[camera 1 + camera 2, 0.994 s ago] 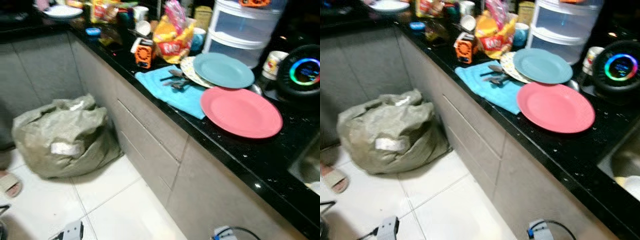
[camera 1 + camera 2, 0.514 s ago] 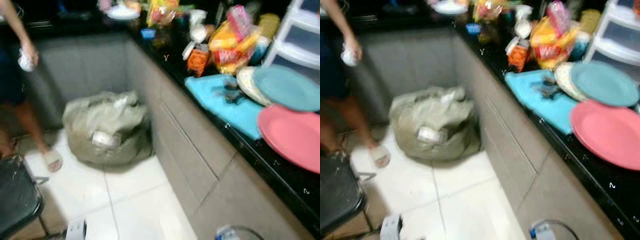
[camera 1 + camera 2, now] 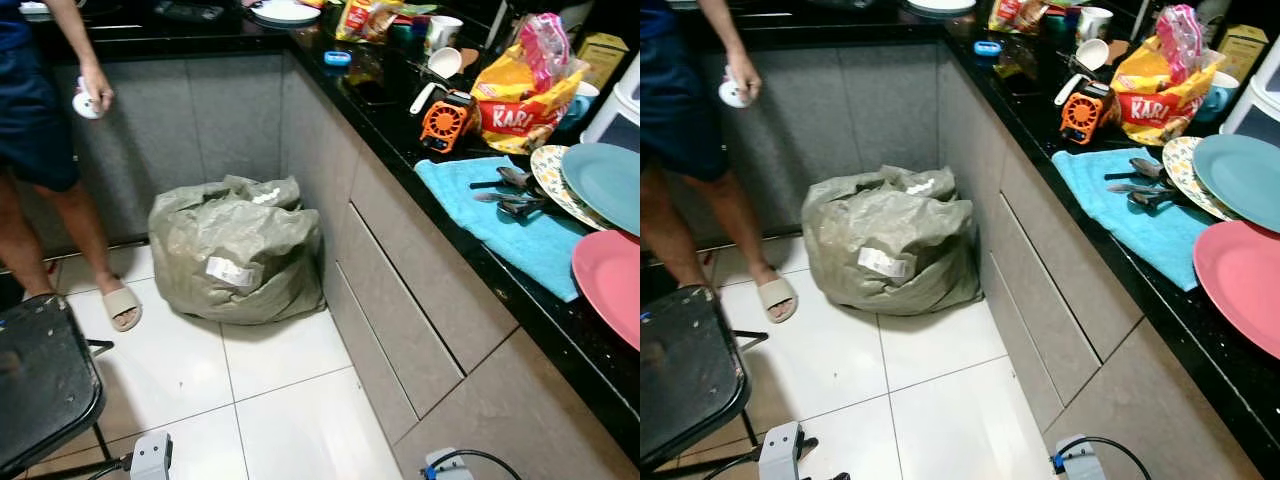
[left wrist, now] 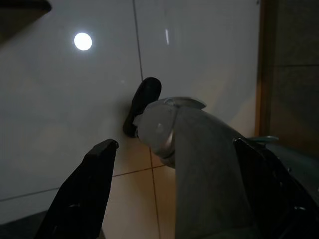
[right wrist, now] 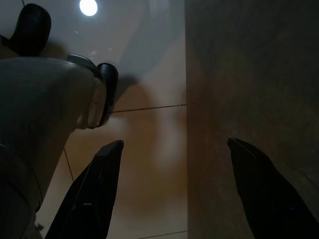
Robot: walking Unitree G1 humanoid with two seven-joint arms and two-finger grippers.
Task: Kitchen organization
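While both arms hang low over the floor, nothing is yet in reach:

Counter: long glossy black stone counter (image 3: 560, 320) runs away along the robot's right, its edge diagonal.
Floor: white tiled floor (image 3: 270, 400) offers open room between counter and black chair (image 3: 40, 380).
Sack: bulging grey-green woven sack (image 3: 235, 250) sits in the corner.
Person: stands far left, hand (image 3: 95, 85) holding something white.
Cloth: turquoise cloth (image 3: 520, 230) bears metal cutlery (image 3: 505, 190), beside pink round plate (image 3: 612, 285).
Left hand (image 4: 174, 164): fingers apart, empty.
Right hand (image 5: 169, 169): fingers apart, empty, judged nearer the plates.
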